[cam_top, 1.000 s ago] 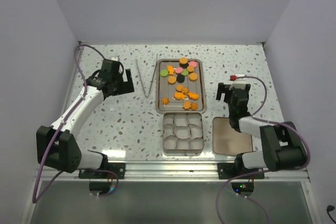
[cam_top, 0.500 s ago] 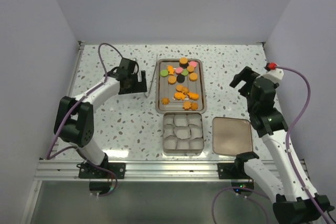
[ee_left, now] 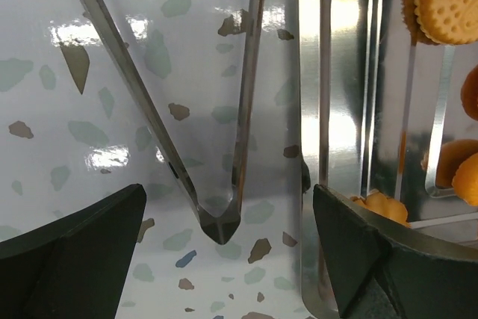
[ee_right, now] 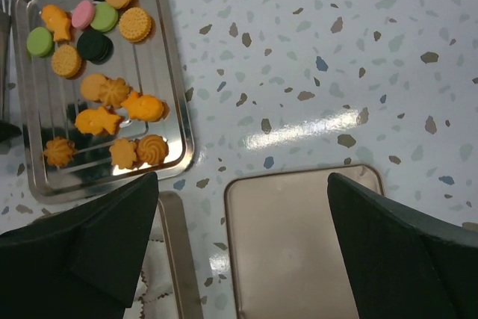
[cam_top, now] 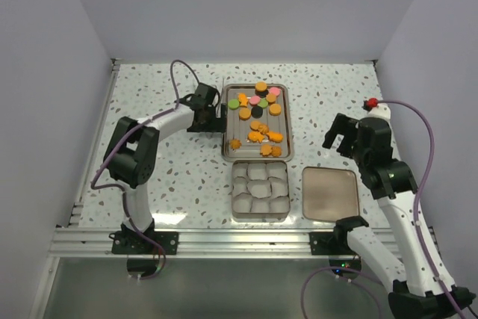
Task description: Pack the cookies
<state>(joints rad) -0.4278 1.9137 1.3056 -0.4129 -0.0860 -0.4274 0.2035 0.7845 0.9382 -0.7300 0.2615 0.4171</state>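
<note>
Several cookies (cam_top: pixel 258 113), mostly orange with a few black, green and pink, lie on a steel tray (cam_top: pixel 226 121). In the right wrist view the cookies (ee_right: pixel 104 95) fill the upper left. My left gripper (cam_top: pixel 209 110) hangs open just left of the tray, low over metal tongs (ee_left: pixel 220 225). The tongs' joined end lies between its fingers, untouched. My right gripper (cam_top: pixel 340 134) is open and empty, raised right of the tray. Its fingers frame the tin lid (ee_right: pixel 299 252).
A tin (cam_top: pixel 259 188) lined with pale paper cups sits in front of the tray, with its lid (cam_top: pixel 329 193) flat to the right. The tray's raised rim (ee_left: pixel 314 110) runs close beside my left gripper (ee_left: pixel 228 199).
My left arm has moved a short way right and down to the tongs beside the tray. My right arm has unfolded and risen, with the gripper ending right of the tray.
</note>
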